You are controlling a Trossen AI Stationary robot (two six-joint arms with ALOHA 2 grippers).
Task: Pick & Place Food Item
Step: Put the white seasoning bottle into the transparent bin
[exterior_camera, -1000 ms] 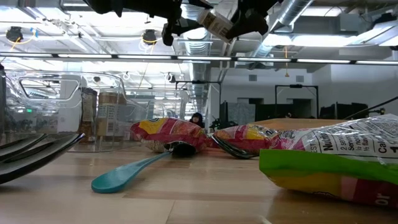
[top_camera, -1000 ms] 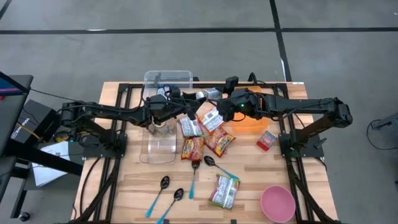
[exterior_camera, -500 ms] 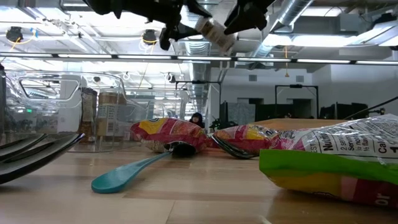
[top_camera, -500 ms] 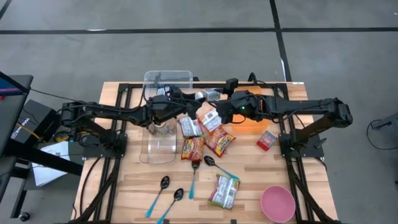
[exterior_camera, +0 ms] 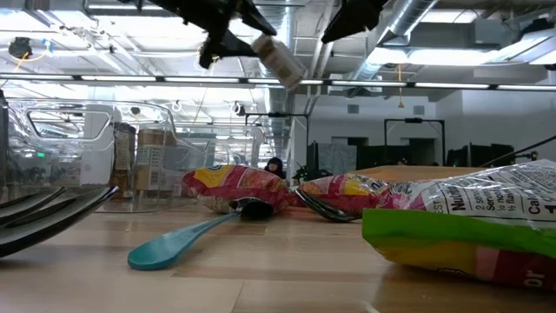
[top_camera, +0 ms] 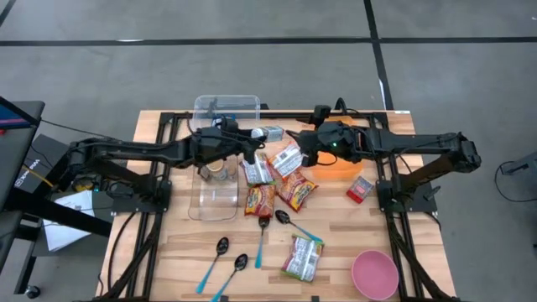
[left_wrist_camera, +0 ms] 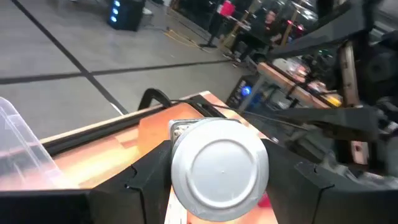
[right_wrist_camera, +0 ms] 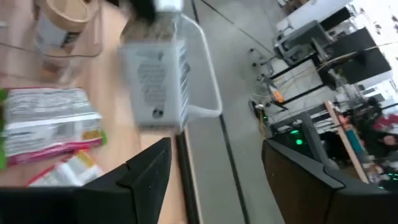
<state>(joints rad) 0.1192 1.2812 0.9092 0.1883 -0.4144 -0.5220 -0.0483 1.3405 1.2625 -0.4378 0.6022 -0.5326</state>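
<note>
A grey labelled can [top_camera: 270, 132] with a silver end [left_wrist_camera: 219, 169] is in the air above the table's far middle, between the two arms. My left gripper [top_camera: 253, 137] is shut on it and reaches in from the left. My right gripper [top_camera: 304, 145] is open and empty just right of the can. In the right wrist view the can [right_wrist_camera: 155, 87] is ahead of the spread fingers and apart from them. In the low view the can [exterior_camera: 279, 57] shows high above the table. My left gripper pinches the can's side walls [left_wrist_camera: 177, 186] between its two fingers, at the end nearer the wrist. The fingers come about level from the table's left and lie along the can. The can is lifted clear and tilts, its free end [exterior_camera: 291, 74] lower.
A clear plastic bin [top_camera: 225, 105] at the far left holds a brown-lidded jar [top_camera: 216, 170]. Several snack packets [top_camera: 277, 180] lie mid-table, with one [top_camera: 302, 257] nearer. There are spoons [top_camera: 225, 262] at the front, an orange bowl [top_camera: 340, 169] under my right arm, a pink bowl [top_camera: 374, 273] and a red packet [top_camera: 361, 189].
The can was between both grippers a second ago. My right gripper has let go and barely moved. My left gripper has carried the can toward the table's left, and its free end has tipped lower.
</note>
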